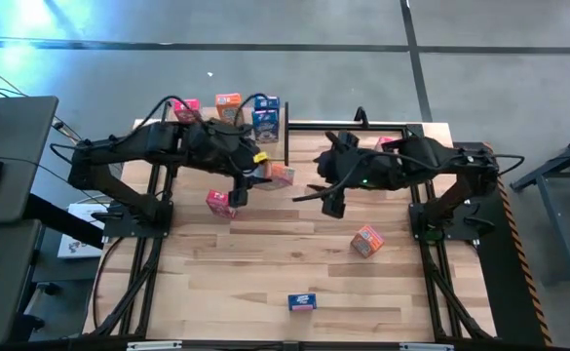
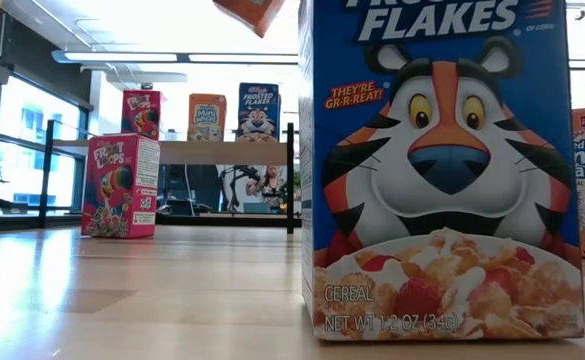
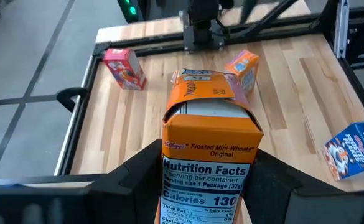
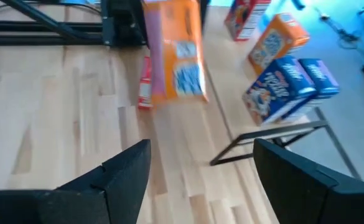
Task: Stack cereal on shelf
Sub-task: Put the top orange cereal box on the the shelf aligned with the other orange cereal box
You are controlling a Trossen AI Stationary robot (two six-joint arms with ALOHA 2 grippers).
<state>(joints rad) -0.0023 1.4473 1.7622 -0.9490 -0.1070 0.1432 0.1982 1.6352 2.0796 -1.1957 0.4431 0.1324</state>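
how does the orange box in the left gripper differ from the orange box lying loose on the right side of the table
The held orange box is clamped in the left gripper and lifted off the table, while the loose orange box rests on the planks untouched. The held orange box hangs near the shelf at the far side; the loose orange box lies nearer the front, by the right arm's base. Both are small orange cereal boxes not yet on the shelf.
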